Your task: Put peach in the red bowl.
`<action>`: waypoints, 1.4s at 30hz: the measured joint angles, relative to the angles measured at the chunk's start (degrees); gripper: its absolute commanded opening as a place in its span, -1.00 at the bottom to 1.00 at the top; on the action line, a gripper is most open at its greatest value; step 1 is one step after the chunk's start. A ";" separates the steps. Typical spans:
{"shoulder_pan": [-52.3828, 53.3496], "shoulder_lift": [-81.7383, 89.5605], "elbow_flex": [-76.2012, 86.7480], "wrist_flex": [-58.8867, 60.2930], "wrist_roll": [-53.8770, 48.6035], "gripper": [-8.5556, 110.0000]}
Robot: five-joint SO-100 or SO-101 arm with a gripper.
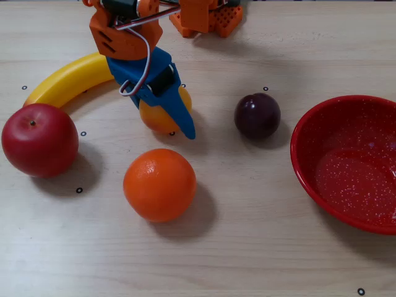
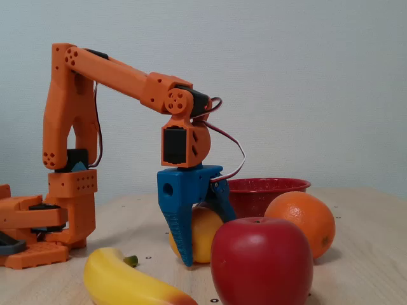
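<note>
Peach-moving is at the grasp stage: the blue fingers [image 1: 162,111] pinch the small round yellow-orange peach [image 1: 158,116], which sits low at the wooden counter [image 1: 247,247] between the yellow banana [image 1: 68,80] and the orange [image 1: 159,184]. Carrying it to the glossy speckled red bowl [image 1: 309,167], well apart at the right in the top-down fixed view, remains.

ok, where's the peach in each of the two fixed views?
Top-down fixed view: the peach sits upper left of centre, between the blue gripper fingers, above the orange.
Side-on fixed view: the peach is low centre, behind the red apple, with a blue finger in front of it.
Shared landmark: the orange, next to the peach in both fixed views.
</note>
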 measured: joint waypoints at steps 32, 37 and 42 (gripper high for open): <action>0.00 0.00 -0.44 2.02 -1.58 -0.31; 0.00 0.00 -0.44 2.02 -1.58 -0.16; 0.00 0.00 -0.44 2.11 -3.96 -0.11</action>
